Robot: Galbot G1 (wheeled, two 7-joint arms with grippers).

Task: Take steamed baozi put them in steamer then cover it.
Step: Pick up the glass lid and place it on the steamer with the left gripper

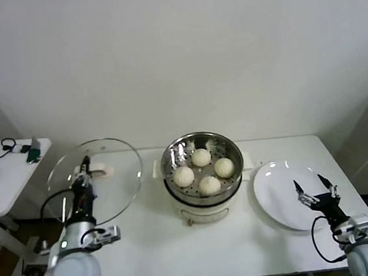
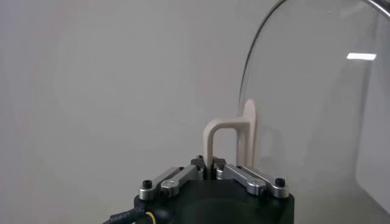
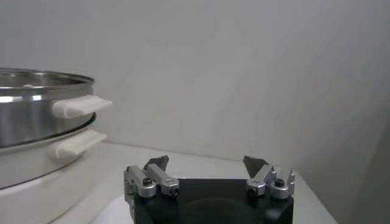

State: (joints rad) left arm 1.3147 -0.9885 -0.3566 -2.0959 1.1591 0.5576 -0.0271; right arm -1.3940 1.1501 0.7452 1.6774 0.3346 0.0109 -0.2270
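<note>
L gripper [image 1: 84,168] is clamped tight on the lid [image 1: 109,178] handle [image 2: 228,143], holding the lid tilted up off the table [image 1: 149,246], left of the steamer [image 1: 202,165]. Four buns [image 1: 201,157] sit inside the steamer, uncovered. R gripper [image 1: 316,188] hovers over the plate [image 1: 274,194], jaws wide apart, holding nothing.

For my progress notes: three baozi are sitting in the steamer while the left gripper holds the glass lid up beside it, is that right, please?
Not quite: the head view shows four baozi in the steamer, not three. The rest stands: the left gripper holds the glass lid by its handle, raised beside the steamer and not yet on it.
</note>
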